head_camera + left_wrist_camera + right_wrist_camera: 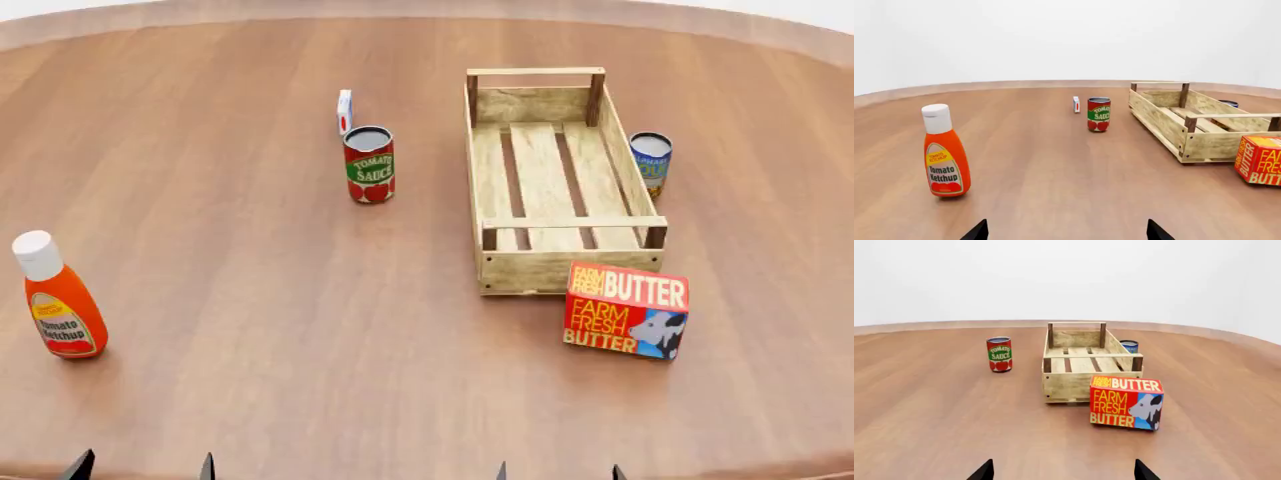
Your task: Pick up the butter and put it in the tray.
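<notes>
From my right gripper [1062, 471], spread open and empty, the butter [1126, 402] at one o'clock stands just in front of the tray [1066, 385], which a careless grab could shove.

Butter [1125, 401] reads "FARM FRESH BUTTER" (bottle [945, 152]: "Tomato Ketchup").

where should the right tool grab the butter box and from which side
Grip the butter across its thin depth, coming down on its top edge. It stands upright on a long edge, broad printed face toward the robot, just short of the tray, so the front is clear.
</notes>
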